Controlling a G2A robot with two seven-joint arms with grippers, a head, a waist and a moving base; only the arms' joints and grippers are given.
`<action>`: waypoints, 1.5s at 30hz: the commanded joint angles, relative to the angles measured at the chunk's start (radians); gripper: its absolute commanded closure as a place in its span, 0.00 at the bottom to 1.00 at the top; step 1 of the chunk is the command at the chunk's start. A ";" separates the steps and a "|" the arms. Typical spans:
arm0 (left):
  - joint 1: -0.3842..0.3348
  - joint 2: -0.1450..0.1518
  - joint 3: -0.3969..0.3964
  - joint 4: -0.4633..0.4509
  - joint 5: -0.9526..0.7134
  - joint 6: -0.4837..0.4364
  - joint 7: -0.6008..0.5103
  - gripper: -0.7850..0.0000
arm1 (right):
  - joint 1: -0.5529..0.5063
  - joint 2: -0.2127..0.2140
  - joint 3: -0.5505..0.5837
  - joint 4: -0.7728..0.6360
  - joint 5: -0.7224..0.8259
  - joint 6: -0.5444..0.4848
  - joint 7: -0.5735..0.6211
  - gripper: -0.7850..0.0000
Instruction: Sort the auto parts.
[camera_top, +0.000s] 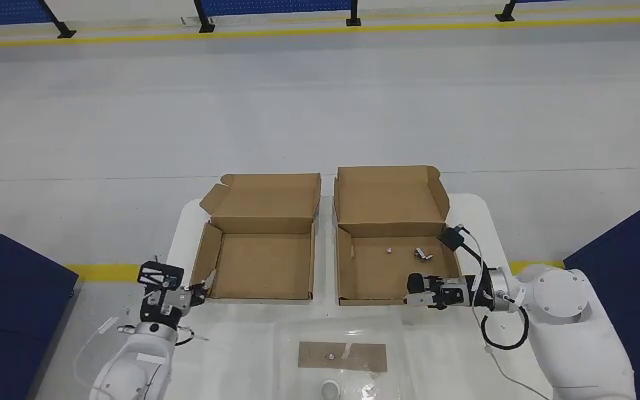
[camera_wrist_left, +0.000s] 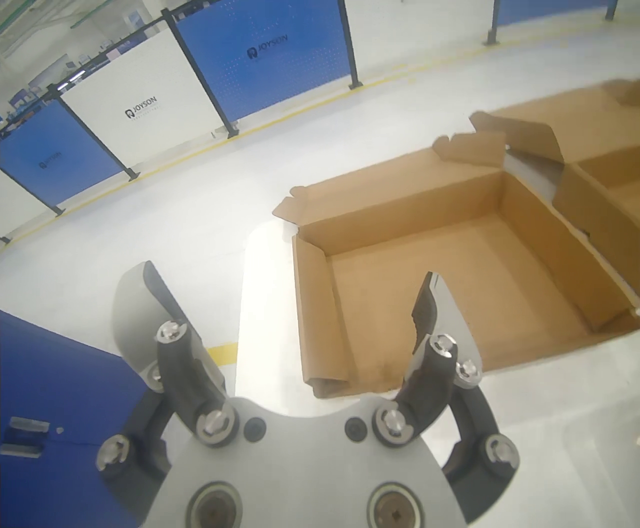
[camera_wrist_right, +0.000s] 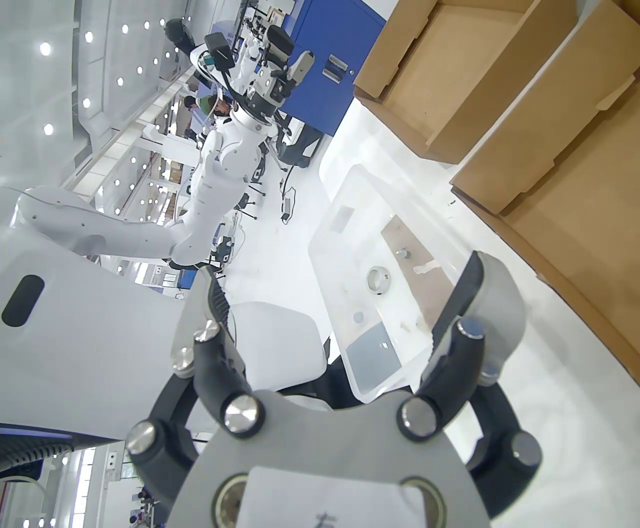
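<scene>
Two open cardboard boxes stand side by side. The left box (camera_top: 262, 265) (camera_wrist_left: 450, 280) holds nothing that I can see. The right box (camera_top: 395, 268) (camera_wrist_right: 575, 210) has two small parts, one pale (camera_top: 388, 250) and one dark (camera_top: 421, 252). In front of them, a clear tray (camera_top: 300, 335) (camera_wrist_right: 345, 185) holds a brown card (camera_top: 343, 354), a metal ring (camera_wrist_right: 378, 279) and a small screw (camera_wrist_right: 402, 253). My left gripper (camera_top: 198, 291) (camera_wrist_left: 290, 275) is open and holds nothing, by the left box's front left corner. My right gripper (camera_top: 413, 290) (camera_wrist_right: 340, 270) is open with nothing in it, at the right box's front right corner.
Both boxes have their lids folded back at the far side. The white table (camera_top: 470, 215) ends just beyond the boxes on either side. Blue partitions (camera_wrist_left: 60, 400) stand off the table's left and right edges.
</scene>
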 joint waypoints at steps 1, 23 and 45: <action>0.006 0.001 -0.001 -0.011 0.030 -0.012 -0.014 0.00 | 0.000 0.000 0.000 0.000 0.000 0.000 0.000 0.00; 0.058 0.020 -0.028 -0.208 0.014 -0.329 -0.304 0.00 | 0.000 0.000 0.000 0.000 0.000 0.000 0.000 0.00; -0.097 0.031 0.220 -0.426 -0.144 -0.596 -0.945 0.00 | 0.000 0.000 0.000 0.000 0.000 0.000 0.000 0.00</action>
